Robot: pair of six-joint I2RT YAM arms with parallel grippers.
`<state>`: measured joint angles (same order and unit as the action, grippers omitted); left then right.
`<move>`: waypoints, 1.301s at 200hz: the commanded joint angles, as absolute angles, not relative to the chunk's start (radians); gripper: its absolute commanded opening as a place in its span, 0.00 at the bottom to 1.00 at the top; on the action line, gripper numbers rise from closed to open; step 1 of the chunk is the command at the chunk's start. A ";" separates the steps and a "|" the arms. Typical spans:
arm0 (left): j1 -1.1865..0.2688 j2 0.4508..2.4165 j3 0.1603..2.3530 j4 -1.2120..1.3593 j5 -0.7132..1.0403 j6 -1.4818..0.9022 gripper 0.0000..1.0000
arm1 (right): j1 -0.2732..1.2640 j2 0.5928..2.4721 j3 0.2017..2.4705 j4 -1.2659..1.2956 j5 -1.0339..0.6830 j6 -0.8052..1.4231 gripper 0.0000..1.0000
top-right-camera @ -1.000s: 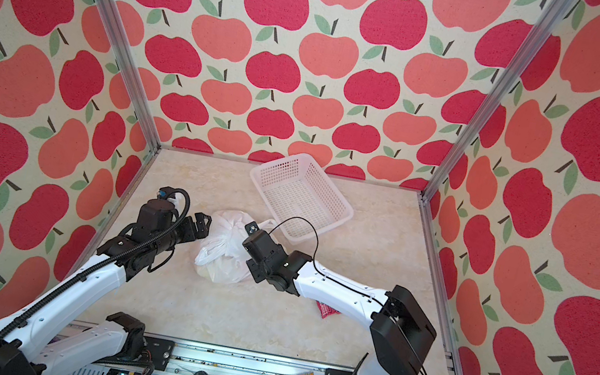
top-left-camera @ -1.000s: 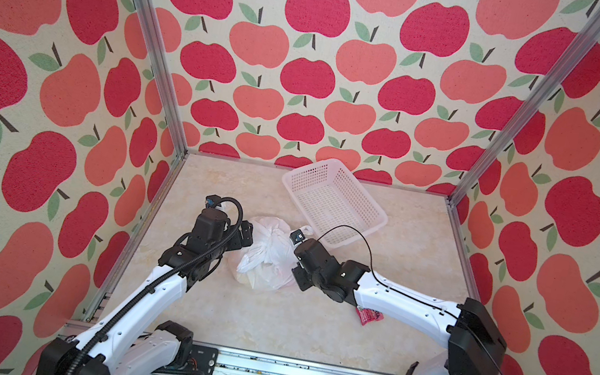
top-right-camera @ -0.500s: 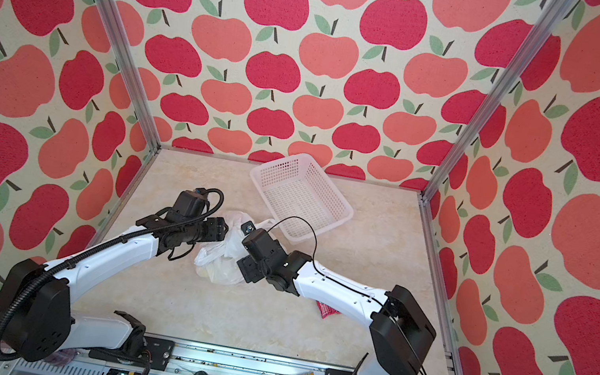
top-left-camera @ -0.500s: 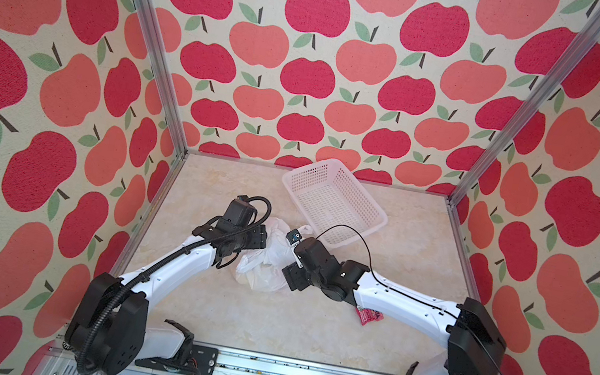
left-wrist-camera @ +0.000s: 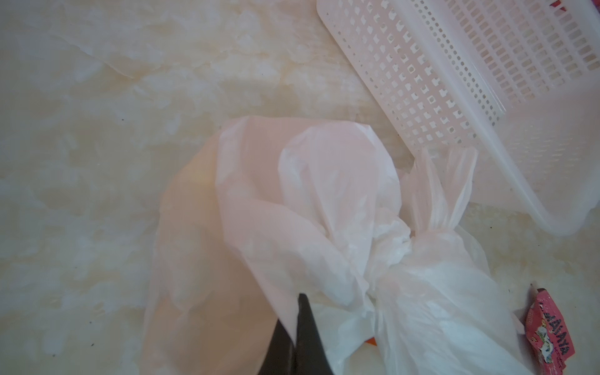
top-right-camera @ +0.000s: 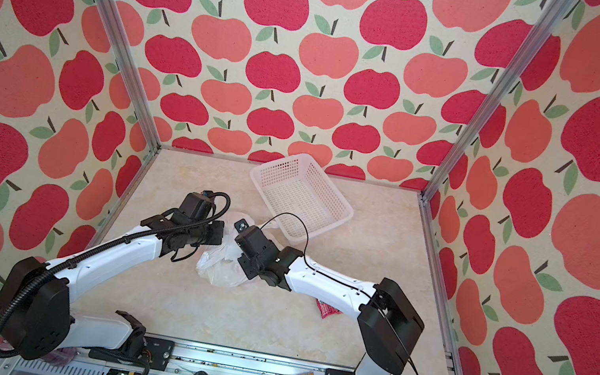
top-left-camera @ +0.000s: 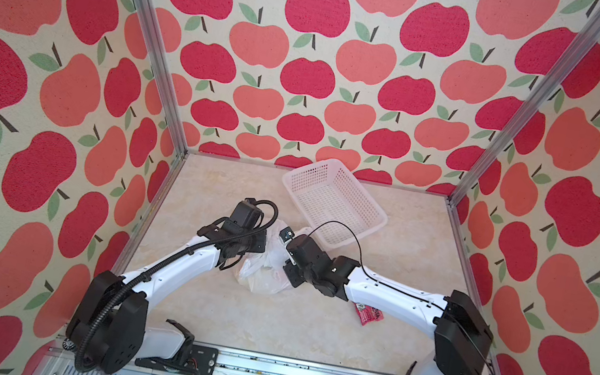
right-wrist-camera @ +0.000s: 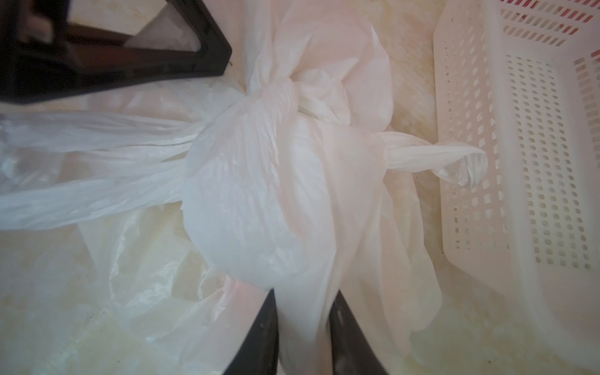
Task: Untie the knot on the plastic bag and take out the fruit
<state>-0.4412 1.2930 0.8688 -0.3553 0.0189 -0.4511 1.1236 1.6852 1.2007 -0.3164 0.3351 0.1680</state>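
White crinkly plastic bag (top-left-camera: 262,273) sits on the counter (top-left-camera: 266,324) between the tools. The left tool (left-wrist-camera: 293,311) and right tool (right-wrist-camera: 303,305) each pinch its film, the bunched knot (right-wrist-camera: 302,97) just ahead of both.

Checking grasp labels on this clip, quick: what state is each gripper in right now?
Left gripper: closed, pinching a thin fold of the plastic bag.
Right gripper: closed on a bunched part of the plastic bag.
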 commanded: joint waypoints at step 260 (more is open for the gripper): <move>-0.285 1.050 0.726 -0.288 0.034 -0.541 0.00 | 1.090 1.589 1.135 -0.364 0.538 0.243 0.00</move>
<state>-0.2974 1.0683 0.7383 -0.3023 0.0364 -0.5289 1.1137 1.6257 1.1549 -0.3264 0.5121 0.2043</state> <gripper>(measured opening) 0.056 0.047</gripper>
